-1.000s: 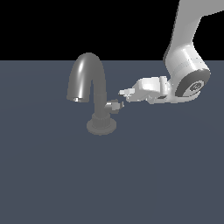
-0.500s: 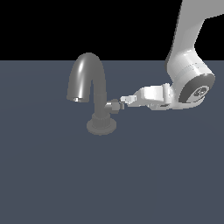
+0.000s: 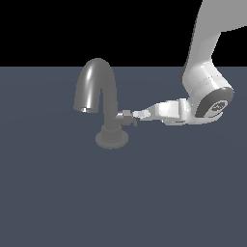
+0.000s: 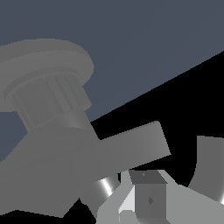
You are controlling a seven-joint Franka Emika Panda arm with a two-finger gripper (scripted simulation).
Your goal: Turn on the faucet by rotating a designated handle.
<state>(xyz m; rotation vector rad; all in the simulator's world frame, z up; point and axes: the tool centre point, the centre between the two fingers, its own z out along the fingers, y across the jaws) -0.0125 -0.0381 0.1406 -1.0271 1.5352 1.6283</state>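
The dark grey faucet stands on the flat floor with its arched spout pointing to the exterior view's left and its round ringed base below. The short handle sticks out of the stem towards the exterior view's right. My gripper lies horizontally, its tips against the handle's end, and its fingers look shut with nothing between them. In the wrist view the ringed base, the handle and part of the spout fill the picture. One of my fingers sits just beside the handle.
The white arm comes down from the top at the exterior view's right. A plain dark blue-grey floor spreads all around the faucet. Nothing else shows.
My gripper has moved down and slightly towards the faucet, from above the handle's end to level with it. The handle's tip looks pushed a little lower.
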